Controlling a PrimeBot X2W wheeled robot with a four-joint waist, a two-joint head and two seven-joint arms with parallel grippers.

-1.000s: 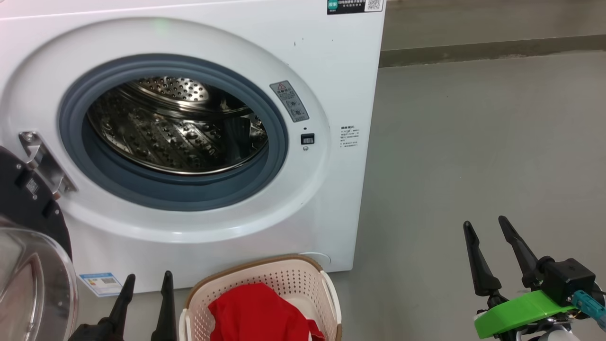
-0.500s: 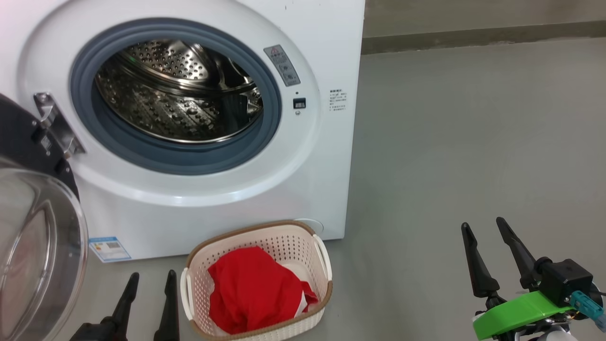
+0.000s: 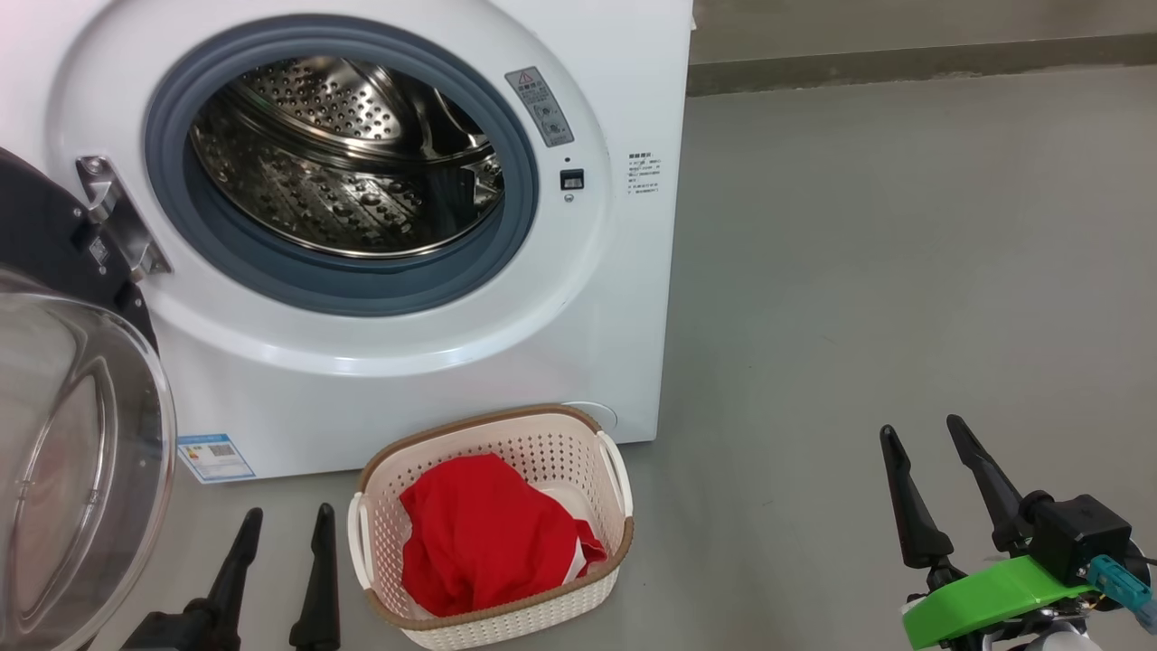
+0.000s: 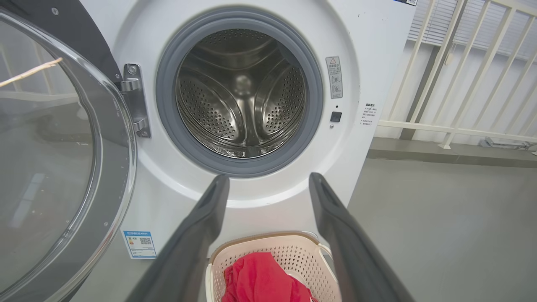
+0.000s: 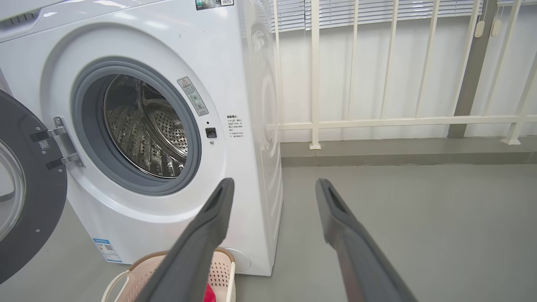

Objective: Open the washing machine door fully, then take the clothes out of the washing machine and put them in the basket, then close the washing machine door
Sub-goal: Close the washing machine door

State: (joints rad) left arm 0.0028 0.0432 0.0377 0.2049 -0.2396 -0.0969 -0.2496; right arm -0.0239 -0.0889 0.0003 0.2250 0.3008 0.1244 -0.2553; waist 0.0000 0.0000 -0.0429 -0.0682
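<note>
A smooth grey floor (image 3: 904, 271) spreads across the right of the frame to a low grey kerb (image 5: 398, 153) carrying a white railing (image 5: 377, 122), with pale slatted blinds (image 5: 369, 12) at the top.

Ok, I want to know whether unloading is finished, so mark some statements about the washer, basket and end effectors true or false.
1. The washing machine door is shut. False: it stands swung open.
2. The clothes lie in the basket. True.
3. Red fabric lies in the washing machine drum. False: the drum looks empty.
4. The left end effector and right end effector are both open, holding nothing. True.
</note>
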